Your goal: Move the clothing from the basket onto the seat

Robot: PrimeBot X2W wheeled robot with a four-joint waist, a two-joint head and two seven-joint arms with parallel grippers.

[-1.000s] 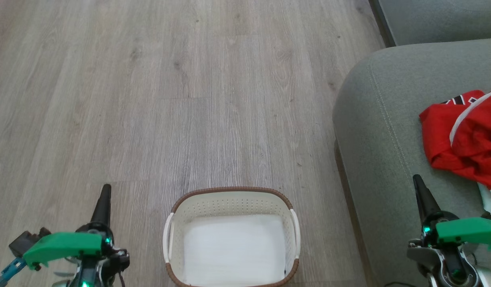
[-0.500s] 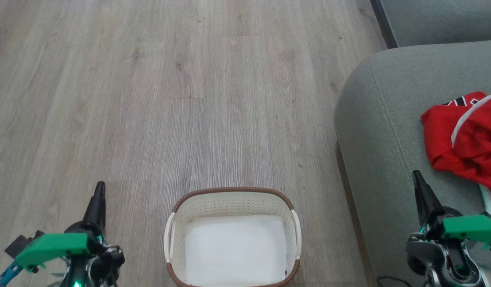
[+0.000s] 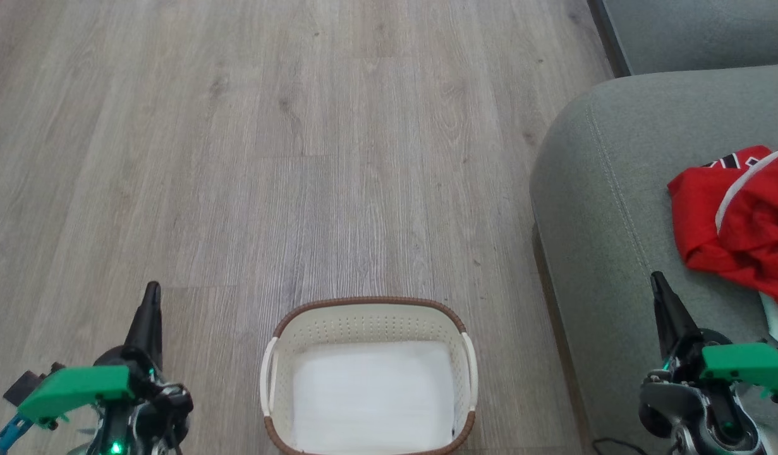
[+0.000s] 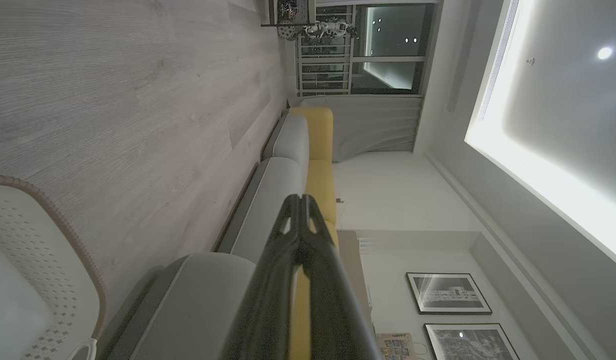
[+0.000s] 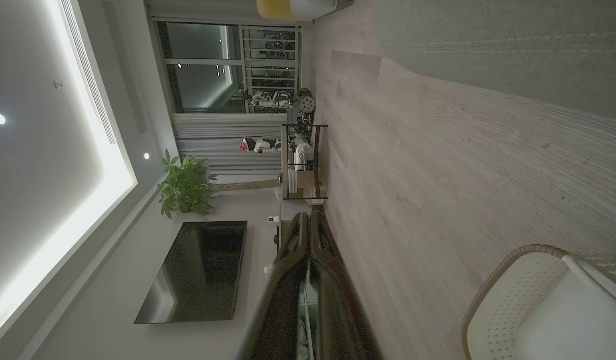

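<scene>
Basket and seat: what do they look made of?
The basket looks like matte cream moulded plastic, going by its rows of small holes; the brown rim looks braided, possibly plastic too. The seat looks like grey-green upholstery fabric, matte, with a stitched seam.

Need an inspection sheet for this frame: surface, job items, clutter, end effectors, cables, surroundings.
Surface: pale wood-plank floor, no marks seen.
Job's things: basket upright on the floor, white bottom showing, no clothing in it; clothing heaped on the seat, at the head view's right edge.
Clutter: nothing seen.
End effectors: left end effector shut, holding nothing, left of the basket; right end effector shut, holding nothing, above the seat's front part.
Cables: thin dark lead low by the seat's base, probably a cable.
Surroundings: window, plant, dark screen, framed pictures.
</scene>
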